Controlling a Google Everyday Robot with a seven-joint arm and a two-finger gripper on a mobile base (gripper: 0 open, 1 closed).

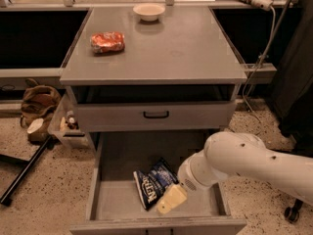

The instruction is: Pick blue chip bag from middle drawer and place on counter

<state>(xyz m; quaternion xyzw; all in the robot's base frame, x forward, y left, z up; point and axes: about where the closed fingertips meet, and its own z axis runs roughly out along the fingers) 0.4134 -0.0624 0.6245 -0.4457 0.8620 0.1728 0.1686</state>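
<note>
The blue chip bag point(153, 185) lies flat on the floor of the open middle drawer point(115, 202), near its centre. My gripper point(169, 199) hangs low inside the drawer at the bag's right edge, its pale yellow tip close to or touching the bag. The white arm point(244, 163) reaches in from the right. The counter point(181, 45) above is the grey cabinet top.
An orange-red snack bag point(107, 42) lies on the counter's left side and a white bowl point(149, 11) at its back. A closed drawer front with a black handle point(156, 114) sits above the open drawer. A brown bag point(39, 102) and a small bin stand on the floor at left.
</note>
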